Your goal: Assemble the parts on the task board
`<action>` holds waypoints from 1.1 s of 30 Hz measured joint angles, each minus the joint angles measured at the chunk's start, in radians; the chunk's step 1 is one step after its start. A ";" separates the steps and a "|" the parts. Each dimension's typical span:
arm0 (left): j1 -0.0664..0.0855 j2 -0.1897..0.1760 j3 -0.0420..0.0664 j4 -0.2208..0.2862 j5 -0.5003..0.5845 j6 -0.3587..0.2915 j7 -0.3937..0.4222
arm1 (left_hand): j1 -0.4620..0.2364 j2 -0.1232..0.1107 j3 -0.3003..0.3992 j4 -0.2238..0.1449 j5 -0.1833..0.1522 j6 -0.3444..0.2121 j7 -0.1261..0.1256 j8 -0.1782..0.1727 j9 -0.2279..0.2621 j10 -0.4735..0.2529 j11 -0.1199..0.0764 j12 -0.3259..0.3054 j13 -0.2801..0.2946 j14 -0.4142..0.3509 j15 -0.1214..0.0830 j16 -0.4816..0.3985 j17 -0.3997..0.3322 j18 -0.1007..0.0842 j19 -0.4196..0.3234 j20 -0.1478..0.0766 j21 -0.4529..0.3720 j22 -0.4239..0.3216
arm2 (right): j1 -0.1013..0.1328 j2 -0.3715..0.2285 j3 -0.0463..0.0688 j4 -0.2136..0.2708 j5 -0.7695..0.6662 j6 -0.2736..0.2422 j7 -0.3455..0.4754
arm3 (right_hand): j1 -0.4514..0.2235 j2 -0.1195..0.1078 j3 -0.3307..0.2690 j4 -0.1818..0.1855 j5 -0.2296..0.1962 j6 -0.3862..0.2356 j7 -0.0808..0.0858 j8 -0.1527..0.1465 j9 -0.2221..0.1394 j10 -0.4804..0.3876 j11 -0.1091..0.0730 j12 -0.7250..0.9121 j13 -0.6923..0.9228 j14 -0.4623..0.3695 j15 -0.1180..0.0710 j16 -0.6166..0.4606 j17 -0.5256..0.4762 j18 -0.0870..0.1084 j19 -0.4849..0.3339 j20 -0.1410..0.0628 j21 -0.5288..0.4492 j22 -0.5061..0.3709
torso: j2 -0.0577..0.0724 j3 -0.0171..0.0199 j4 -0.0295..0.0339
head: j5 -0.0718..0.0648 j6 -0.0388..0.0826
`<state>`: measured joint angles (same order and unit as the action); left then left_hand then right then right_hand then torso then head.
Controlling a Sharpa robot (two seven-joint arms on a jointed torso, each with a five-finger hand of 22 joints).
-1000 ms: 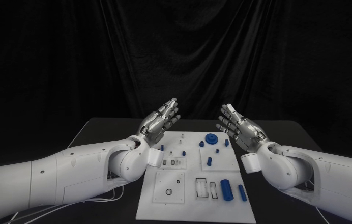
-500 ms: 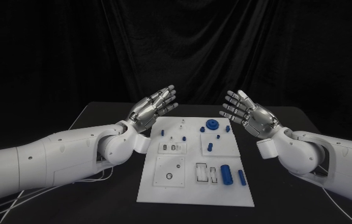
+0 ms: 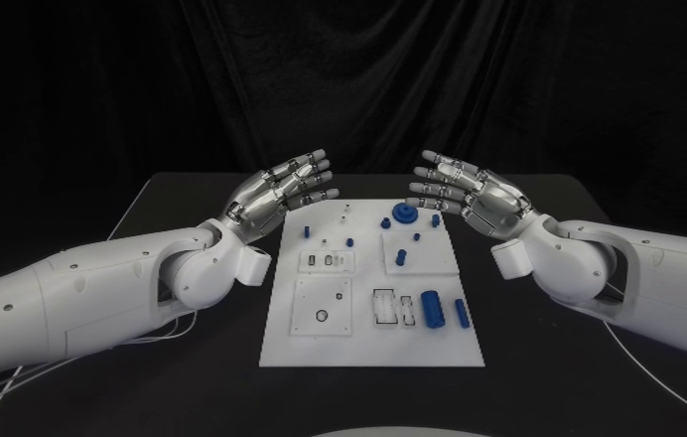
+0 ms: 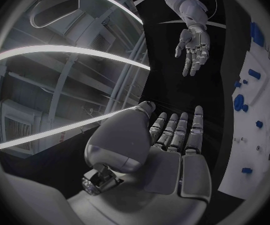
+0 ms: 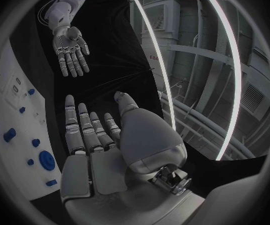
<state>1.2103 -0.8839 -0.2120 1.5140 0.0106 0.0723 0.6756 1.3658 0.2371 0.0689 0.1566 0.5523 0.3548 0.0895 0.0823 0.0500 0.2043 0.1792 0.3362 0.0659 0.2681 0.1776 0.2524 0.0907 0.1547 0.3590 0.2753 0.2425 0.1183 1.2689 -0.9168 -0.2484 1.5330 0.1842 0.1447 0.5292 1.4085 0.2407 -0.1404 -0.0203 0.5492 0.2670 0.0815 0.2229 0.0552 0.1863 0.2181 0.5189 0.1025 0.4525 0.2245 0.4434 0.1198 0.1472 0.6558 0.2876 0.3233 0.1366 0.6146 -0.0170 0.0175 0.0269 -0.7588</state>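
A white task board (image 3: pixel 372 343) lies flat in the middle of a black worktop (image 3: pixel 172 209), its long axis running from the near edge of the worktop toward the far edge. Two white arms reach in from either side, and each robot hand hangs in the air above the far end of the board, touching nothing. The left robot hand (image 3: pixel 279 191) sits over the board's far left corner, released, its fingers spread and empty, tips pointing toward the middle. The right robot hand (image 3: pixel 466 197) mirrors it over the far right corner, also released and empty, with its fingers stretched toward the left. Between the two hands, near the board's far edge, stands a round blue part (image 3: pixel 405 215) with smaller blue pieces beside it; it lies just beside the right fingertips and a little farther from the left ones, so the right robot hand looks the nearer for a first pick. Closer to the near edge, toward the board's right side, two blue cylinders (image 3: pixel 433 310) lie side by side, their long axes running near to far along the board. They lie below and nearer than both hands, on the right arm's side. No part has been lifted, so the assembly appears not yet begun.
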 measured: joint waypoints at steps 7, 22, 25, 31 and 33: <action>0.000 -0.054 0.002 0.047 -0.005 -0.002 0.001 | -0.014 -0.021 0.048 -0.020 0.009 0.046 0.002 0.016 0.005 0.040 0.015 0.065 0.011 0.071 0.013 0.073 0.025 0.000 0.034 0.005 0.027 0.011 | 0.035 -0.039 0.000 0.019 -0.035 -0.017 0.004 | 0.055 -0.032 0.061 -0.091 0.004 0.144 0.025 0.122 0.022 0.130 0.001 0.160 0.024 0.263 -0.065 0.135 0.035 0.017 0.177 -0.038 0.158 0.073 | 0.020 -0.0010 -0.0024 | -0.011 -0.039; 0.018 -0.128 0.010 0.128 -0.008 -0.016 0.002 | -0.055 -0.061 0.135 -0.038 0.021 0.094 0.005 0.029 0.007 0.102 0.030 0.175 0.048 0.194 0.014 0.359 0.167 -0.017 0.129 -0.026 0.179 0.097 | 0.151 -0.072 0.000 0.039 -0.370 -0.235 -0.045 | 0.036 -0.109 0.182 -0.088 -0.070 0.419 0.073 0.167 0.018 0.507 -0.088 0.123 -0.037 0.670 -0.186 0.360 0.105 0.033 0.330 -0.145 0.638 0.356 | 0.093 0.0023 -0.0012 | -0.008 -0.043; 0.020 -0.143 0.012 0.144 -0.009 -0.019 0.002 | -0.058 -0.058 0.137 -0.041 0.021 0.097 0.002 0.031 0.007 0.102 0.030 0.182 0.049 0.186 0.015 0.363 0.172 -0.016 0.120 -0.029 0.179 0.099 | 0.178 -0.068 -0.001 0.039 -0.462 -0.271 -0.080 | 0.028 -0.128 0.198 -0.077 -0.086 0.442 0.076 0.156 0.016 0.546 -0.098 0.114 -0.037 0.730 -0.193 0.414 0.135 0.033 0.392 -0.152 0.704 0.420 | 0.107 0.0024 -0.0006 | -0.007 -0.042; 0.032 -0.188 0.018 0.179 -0.009 -0.033 0.002 | -0.065 -0.061 0.146 -0.043 0.025 0.101 0.005 0.031 0.008 0.102 0.030 0.186 0.053 0.164 0.019 0.371 0.176 -0.016 0.093 -0.031 0.179 0.099 | 0.246 -0.061 0.002 0.049 -0.715 -0.327 -0.199 | 0.010 -0.173 0.246 -0.029 -0.143 0.480 0.061 0.122 0.015 0.597 -0.113 0.064 -0.037 0.814 -0.208 0.518 0.201 -0.017 0.597 -0.166 0.927 0.771 | 0.137 0.0020 0.0017 | -0.007 -0.046; 0.038 -0.199 0.020 0.190 -0.009 -0.040 0.002 | -0.073 -0.061 0.153 -0.042 0.025 0.107 0.004 0.035 0.008 0.104 0.033 0.201 0.059 0.170 0.013 0.399 0.188 -0.016 0.093 -0.031 0.184 0.104 | 0.259 -0.061 0.001 0.059 -0.807 -0.340 -0.249 | 0.012 -0.193 0.278 -0.003 -0.187 0.515 0.064 0.104 0.015 0.637 -0.118 0.049 -0.037 0.902 -0.211 0.666 0.428 -0.056 0.699 -0.170 1.041 0.974 | 0.149 0.0018 0.0040 | -0.009 -0.040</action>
<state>1.2479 -1.0824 -0.1921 1.7039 0.0016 0.0327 0.6776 1.2929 0.1757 0.2214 0.1143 0.5772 0.4615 0.0930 0.1177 0.0585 0.3083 0.2117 0.5374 0.1244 0.4384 0.1905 0.6516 0.2789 0.1384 0.4525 0.2448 0.4264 0.2221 1.5278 -0.9774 -0.2470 1.5915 -0.6223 -0.1955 0.2801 1.4201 0.0476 0.1378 -0.0234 0.3624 0.7820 0.1454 0.3266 0.0703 0.8229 0.0999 0.5681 0.0653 1.3550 0.0132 1.1090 0.5475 0.0916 1.3548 0.1178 1.3643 1.1110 0.7633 -0.0151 0.0216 0.0176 -0.7983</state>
